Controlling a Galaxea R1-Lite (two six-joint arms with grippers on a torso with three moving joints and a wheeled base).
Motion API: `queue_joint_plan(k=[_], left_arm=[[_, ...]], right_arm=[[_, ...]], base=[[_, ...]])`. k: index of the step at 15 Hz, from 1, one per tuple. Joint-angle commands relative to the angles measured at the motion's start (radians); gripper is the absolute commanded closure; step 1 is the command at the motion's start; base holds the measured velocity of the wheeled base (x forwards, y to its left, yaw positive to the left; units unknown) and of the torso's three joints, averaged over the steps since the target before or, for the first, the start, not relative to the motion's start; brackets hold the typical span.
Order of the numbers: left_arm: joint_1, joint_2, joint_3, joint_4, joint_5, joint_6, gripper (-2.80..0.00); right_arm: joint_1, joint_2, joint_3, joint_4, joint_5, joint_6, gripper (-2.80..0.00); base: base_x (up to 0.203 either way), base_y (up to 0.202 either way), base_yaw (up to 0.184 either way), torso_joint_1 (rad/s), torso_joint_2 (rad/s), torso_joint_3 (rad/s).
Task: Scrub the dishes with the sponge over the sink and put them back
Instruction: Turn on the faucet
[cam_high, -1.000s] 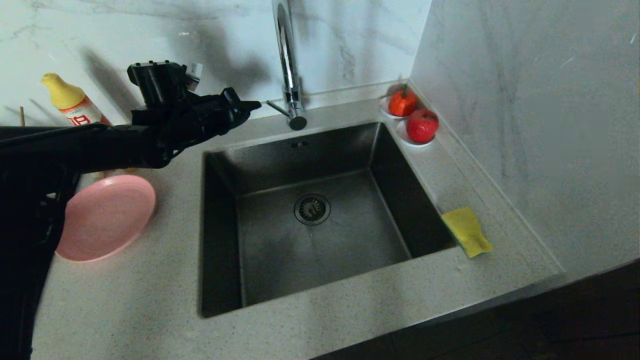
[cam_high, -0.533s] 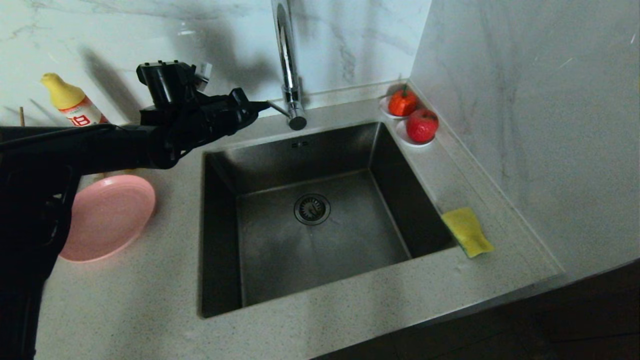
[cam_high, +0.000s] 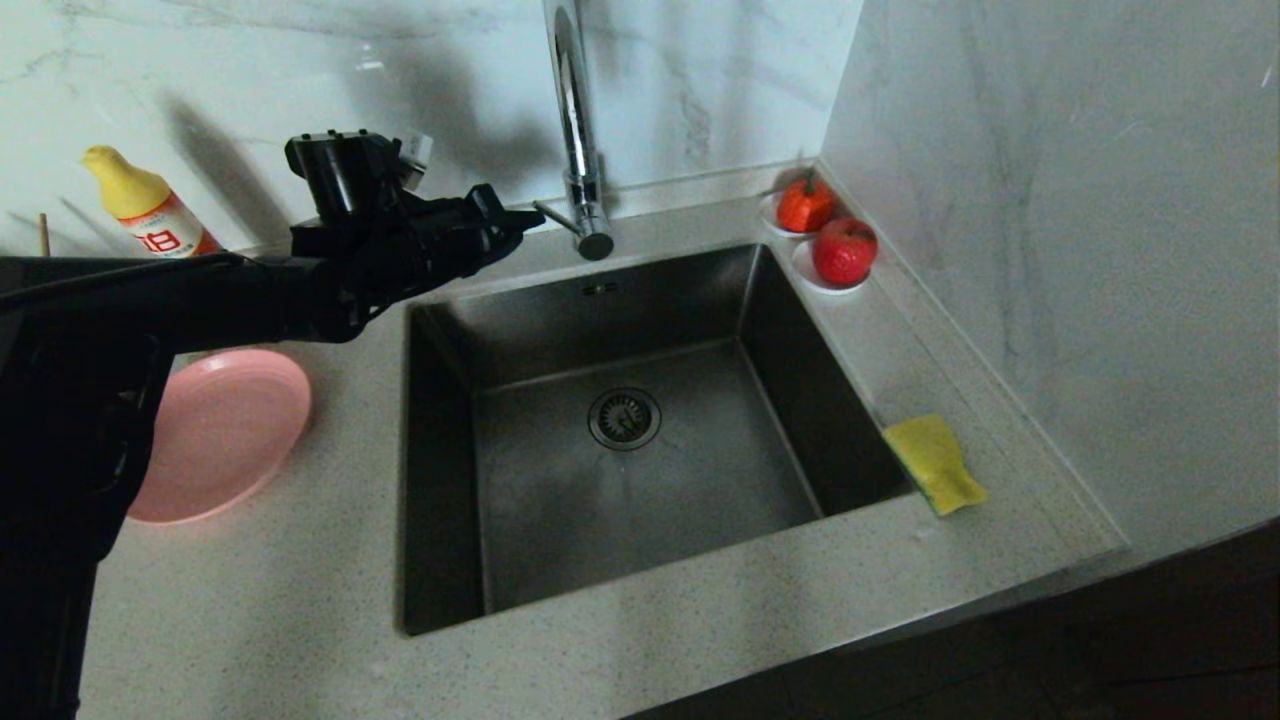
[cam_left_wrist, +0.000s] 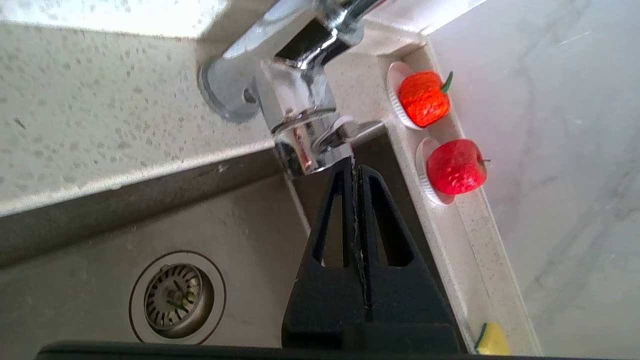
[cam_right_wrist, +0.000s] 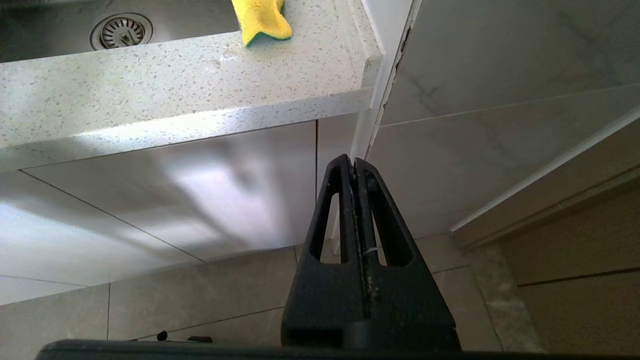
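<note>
The pink plate (cam_high: 215, 435) lies on the counter left of the sink (cam_high: 640, 545), partly behind my left arm. The yellow sponge (cam_high: 934, 462) rests at the sink's right rim, also seen as the sponge (cam_left_wrist: 492, 339) and the sponge (cam_right_wrist: 261, 19) in the wrist views. My left gripper (cam_high: 535, 214) is shut and empty, its tip right by the tap's side lever (cam_high: 556, 217) above the sink's back left corner; in its wrist view the gripper (cam_left_wrist: 354, 162) meets the tap body (cam_left_wrist: 300, 125). My right gripper (cam_right_wrist: 352, 161) hangs shut and empty below the counter edge.
A tall chrome tap (cam_high: 575, 120) rises behind the sink. A yellow-capped bottle (cam_high: 145, 210) stands at the back left. Two red fruits on white saucers (cam_high: 845, 252) sit in the back right corner. A marble wall (cam_high: 1080, 250) closes off the right side. A drain strainer (cam_high: 624, 417) sits in the basin.
My left gripper has moved right, from short of the tap to the tip of the tap's side lever. Nothing else has moved.
</note>
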Motion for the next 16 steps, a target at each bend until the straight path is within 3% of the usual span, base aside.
queue_joint_plan(k=[1, 13, 16], left_arm=[[0.0, 0.002, 0.0, -0.002, -0.002, -0.004, 0.0], [0.009, -0.025, -0.002, -0.04, 0.003, 0.002, 0.0], [0.009, -0.002, -0.008, -0.063, 0.002, 0.039, 0.0]], right_arm=[[0.0, 0.0, 0.0, 0.0, 0.0, 0.0, 0.0], [0.0, 0.0, 0.0, 0.0, 0.0, 0.0, 0.0], [0.0, 0.0, 0.0, 0.0, 0.0, 0.0, 0.0]], base=[[0.0, 0.0, 0.0, 0.0, 0.0, 0.0], [0.0, 0.0, 0.0, 0.0, 0.0, 0.0], [0.0, 0.0, 0.0, 0.0, 0.0, 0.0]])
